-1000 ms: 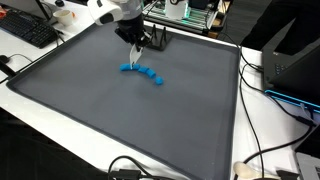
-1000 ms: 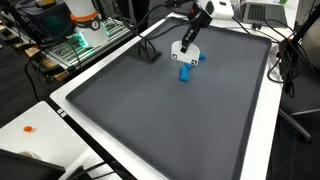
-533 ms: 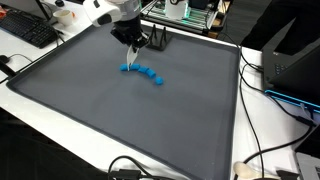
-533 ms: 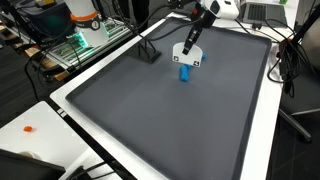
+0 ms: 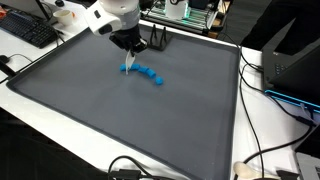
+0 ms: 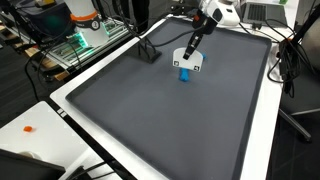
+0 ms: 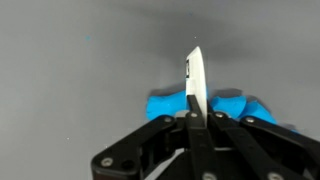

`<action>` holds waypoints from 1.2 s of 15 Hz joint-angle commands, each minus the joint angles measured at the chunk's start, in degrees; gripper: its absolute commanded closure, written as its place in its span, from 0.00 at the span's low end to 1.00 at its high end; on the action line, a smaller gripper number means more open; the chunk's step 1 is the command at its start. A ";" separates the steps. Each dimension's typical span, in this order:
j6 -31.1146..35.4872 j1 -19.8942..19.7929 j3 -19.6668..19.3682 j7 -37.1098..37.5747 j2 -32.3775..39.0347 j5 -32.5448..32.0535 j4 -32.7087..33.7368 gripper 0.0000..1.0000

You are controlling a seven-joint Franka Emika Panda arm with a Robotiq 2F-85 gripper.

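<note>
Table (image 5: 40, 95) w/ white rim, nearly all covered by a dark grey mat (image 6: 170, 120). In both exterior views the arm (image 5: 112, 14) comes in from the far edge and leans over the mat's far part. Black stand (image 6: 148, 50) on the mat near the arm; keyboard (image 5: 30, 30) off the mat at the table's far corner.

Blue row (image 5: 145, 73) of small blocks lies flat on the mat in a slight curve, approx. below the gripper (image 6: 189, 58). In the wrist view the blue pieces (image 7: 225, 104) sit just behind the gripper tips.

Gripper closed, fingers (image 7: 186, 122) pinched on a thin white piece (image 7: 196, 75), prob. a card or flat strip seen edge-on. It sticks out past the tips, pointing down toward the blue row. From an exterior view its lower edge (image 6: 189, 67) is just above the near end of the row; can't tell if touching.

Small orange bit (image 6: 28, 128) on a separate white table, well apart from all this.
</note>
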 commanded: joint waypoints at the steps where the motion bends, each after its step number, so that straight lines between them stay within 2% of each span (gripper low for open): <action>1: 0.66 0.07 -0.02 -0.77 1.56 -2.08 1.09 0.99; 18: 3.53 1.08 -0.16 0.24 4.23 -4.65 0.91 0.99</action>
